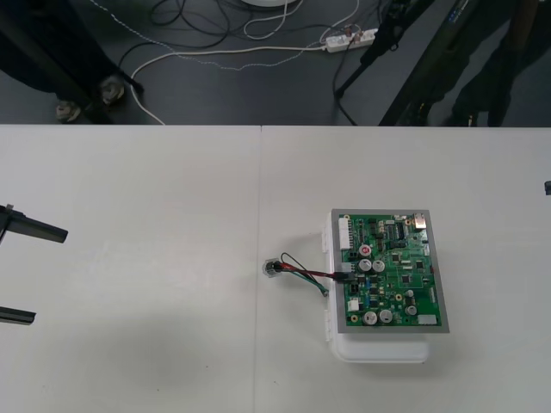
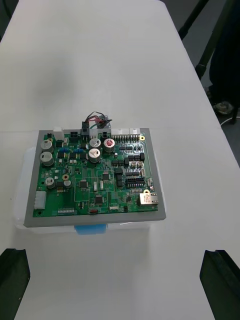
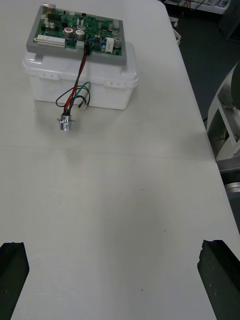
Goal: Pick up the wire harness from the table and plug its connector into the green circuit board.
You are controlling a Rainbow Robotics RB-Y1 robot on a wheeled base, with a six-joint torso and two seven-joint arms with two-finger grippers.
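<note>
Table (image 1: 129, 172): plain, light, spread under and all round the left gripper (image 1: 50, 276). Thin seam (image 1: 259, 189) crosses it near to far, well off to that gripper's right. Past the table's far edge, well ahead of the gripper: dark floor (image 1: 284, 95). On it, a white power strip (image 1: 351, 38), ahead and far right. White cable (image 1: 232, 50) runs from the strip toward the gripper's side. Black cable loops (image 1: 182, 17) near it. Black stand legs (image 1: 357, 66) just beside the strip.
</note>
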